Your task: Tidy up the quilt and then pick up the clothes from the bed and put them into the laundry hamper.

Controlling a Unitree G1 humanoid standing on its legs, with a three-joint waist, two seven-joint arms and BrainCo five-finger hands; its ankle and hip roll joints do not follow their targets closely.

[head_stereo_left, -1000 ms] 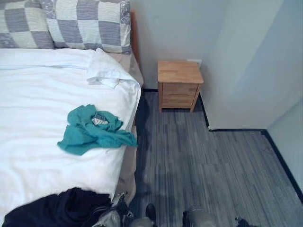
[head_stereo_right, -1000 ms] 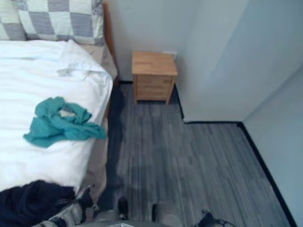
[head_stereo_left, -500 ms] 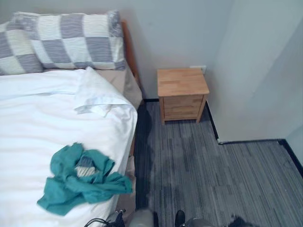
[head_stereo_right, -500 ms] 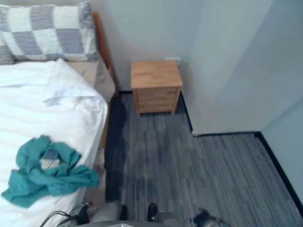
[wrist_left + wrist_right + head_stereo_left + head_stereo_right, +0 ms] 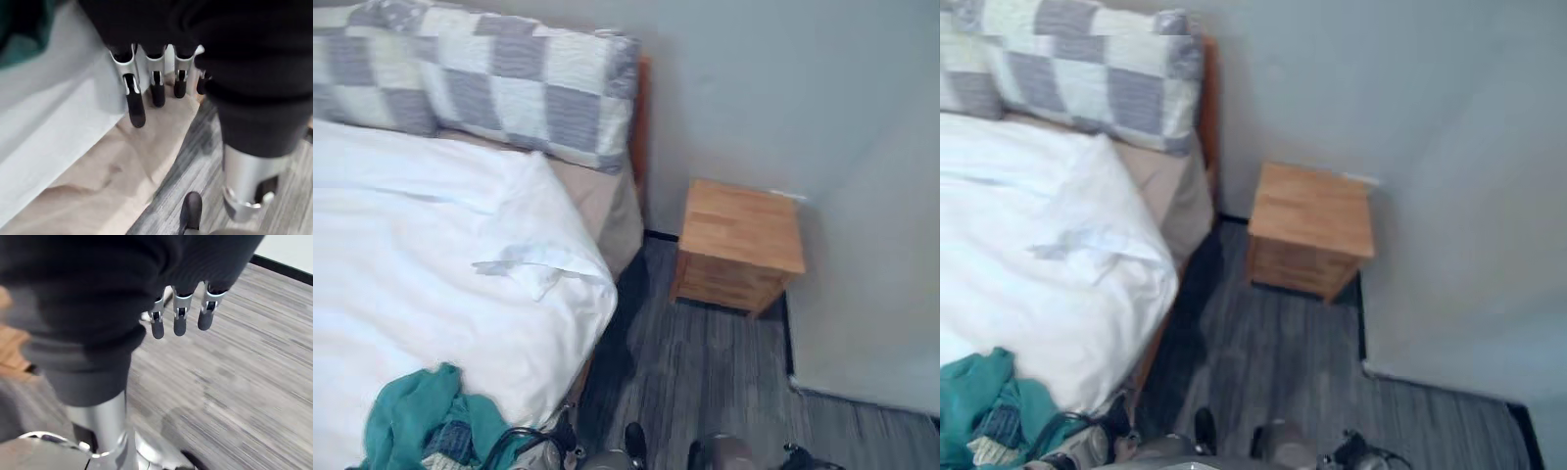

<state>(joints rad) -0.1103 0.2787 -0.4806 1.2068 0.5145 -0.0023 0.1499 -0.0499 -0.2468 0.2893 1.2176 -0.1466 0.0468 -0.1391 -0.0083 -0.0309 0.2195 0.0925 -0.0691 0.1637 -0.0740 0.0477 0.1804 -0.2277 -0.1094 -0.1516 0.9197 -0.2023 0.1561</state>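
Note:
A white quilt (image 5: 431, 284) covers the bed, with one corner rumpled and folded over (image 5: 540, 266) near the pillows. At the view's bottom left a teal garment (image 5: 416, 426) lies bunched on the quilt near the bed's edge. My left hand (image 5: 135, 100) hangs open with straight fingers beside the bed's beige side (image 5: 122, 171), below the quilt's overhang (image 5: 49, 122), and holds nothing. Over the grey floor (image 5: 244, 362) my right hand (image 5: 180, 319) hangs open and empty.
Two grey-and-white checked pillows (image 5: 524, 88) lean on the wooden headboard (image 5: 642, 117). A small wooden nightstand (image 5: 741, 245) stands against the wall right of the bed. Grey plank floor (image 5: 705, 372) runs between bed and nightstand; a wall corner (image 5: 862, 294) juts out at right.
The camera has swung up and leftwards: the teal garment has slid to the bottom edge and the dark garment has left the picture. Nothing on the bed has moved.

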